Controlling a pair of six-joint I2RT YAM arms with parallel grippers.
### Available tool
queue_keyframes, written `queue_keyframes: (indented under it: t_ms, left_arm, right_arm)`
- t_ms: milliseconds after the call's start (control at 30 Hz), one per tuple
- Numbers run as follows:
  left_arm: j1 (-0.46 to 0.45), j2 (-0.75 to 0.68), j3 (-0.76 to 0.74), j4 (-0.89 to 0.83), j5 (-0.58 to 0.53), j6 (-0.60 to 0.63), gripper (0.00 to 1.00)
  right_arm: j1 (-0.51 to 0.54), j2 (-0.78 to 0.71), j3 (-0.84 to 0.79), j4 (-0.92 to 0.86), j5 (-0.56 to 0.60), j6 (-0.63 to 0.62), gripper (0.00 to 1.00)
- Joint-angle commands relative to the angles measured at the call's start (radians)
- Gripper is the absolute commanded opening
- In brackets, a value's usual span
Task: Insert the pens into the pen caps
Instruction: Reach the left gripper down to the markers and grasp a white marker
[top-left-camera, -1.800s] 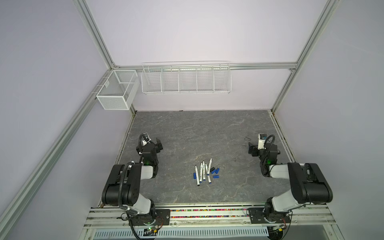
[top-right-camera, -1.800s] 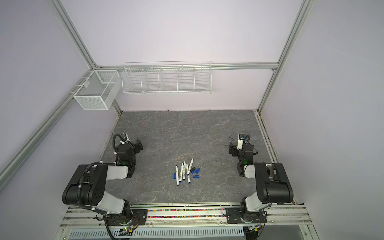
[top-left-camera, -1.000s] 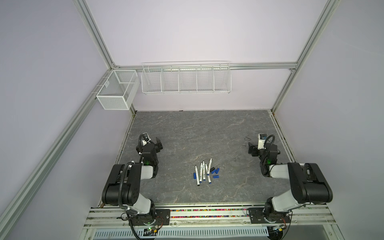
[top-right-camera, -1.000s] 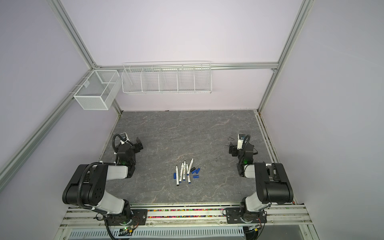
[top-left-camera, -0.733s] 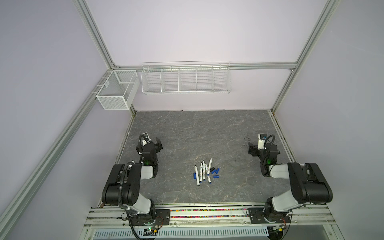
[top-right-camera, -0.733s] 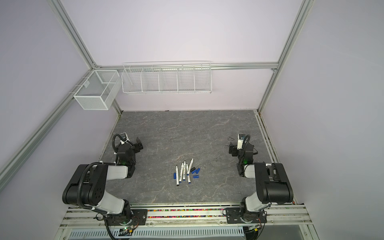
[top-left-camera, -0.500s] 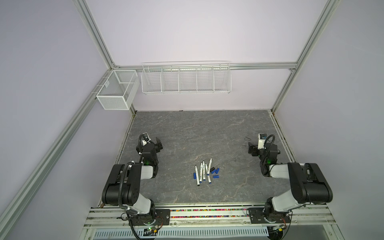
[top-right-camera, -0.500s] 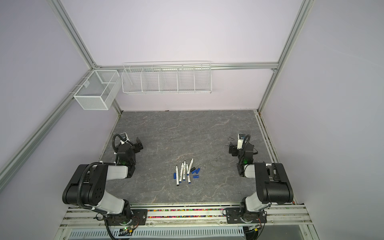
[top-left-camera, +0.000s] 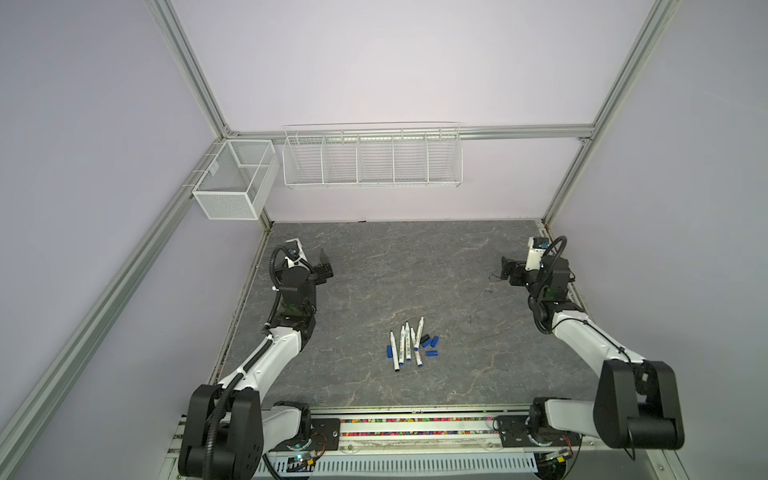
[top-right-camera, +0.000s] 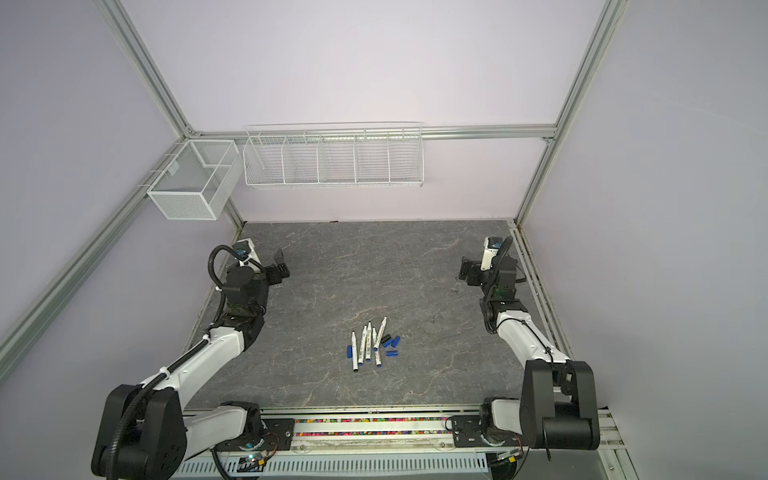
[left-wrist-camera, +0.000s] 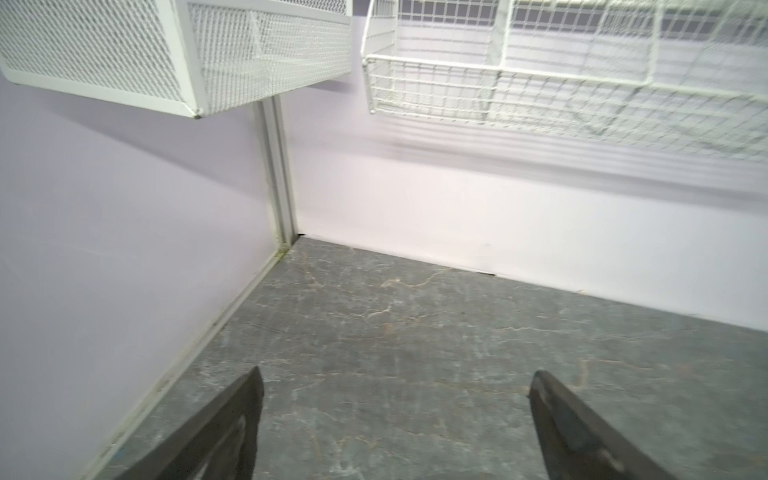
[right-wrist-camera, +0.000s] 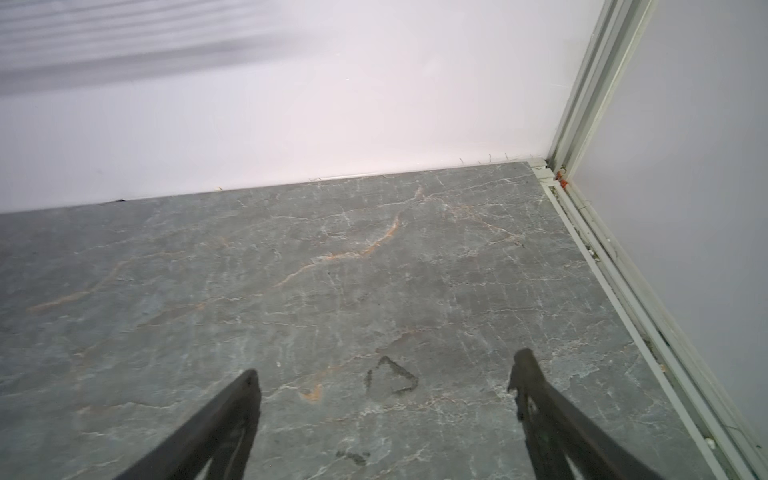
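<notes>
Right now the pens (top-left-camera: 402, 344) lie bunched near the front middle of the grey surface (top-left-camera: 395, 270), the pen caps (top-left-camera: 432, 353) scattered just beside them, none fitted. The left pincer (left-wrist-camera: 395, 376) hangs spread wide near the left edge, gripping nothing; right pincer (right-wrist-camera: 386, 365) gapes wide too, empty, near the right edge, both well apart from the pens.
</notes>
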Motion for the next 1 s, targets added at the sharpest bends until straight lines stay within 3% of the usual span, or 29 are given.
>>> queue_keyframes:
  t_ms: [0,200,367,533,733,967]
  left_arm:
    - [-0.113,0.017,0.016,-0.224,-0.022,-0.183,0.99]
    - [-0.473,0.185,0.152,-0.444,0.01,-0.163,0.99]
    - [-0.657,0.347,0.319,-0.611,0.152,-0.018,0.99]
    - [-0.694,0.448,0.407,-0.715,0.31,0.004,1.0]
    - [-0.72,0.542,0.51,-0.835,0.336,0.05,0.87]
    - [-0.725,0.601,0.558,-0.882,0.285,0.038,0.73]
  right_arm:
    - [0.044,-0.043,0.003,-0.23,-0.001,0.13,0.97]
    - [0.043,-0.121,0.028,-0.378,0.058,0.17,0.98]
    - [-0.002,-0.135,0.049,-0.44,0.12,0.176,0.99]
    - [-0.032,-0.125,0.059,-0.457,0.121,0.179,0.98]
    - [-0.037,-0.108,0.061,-0.459,0.115,0.177,0.98]
    - [-0.036,-0.092,0.061,-0.46,0.11,0.177,0.97]
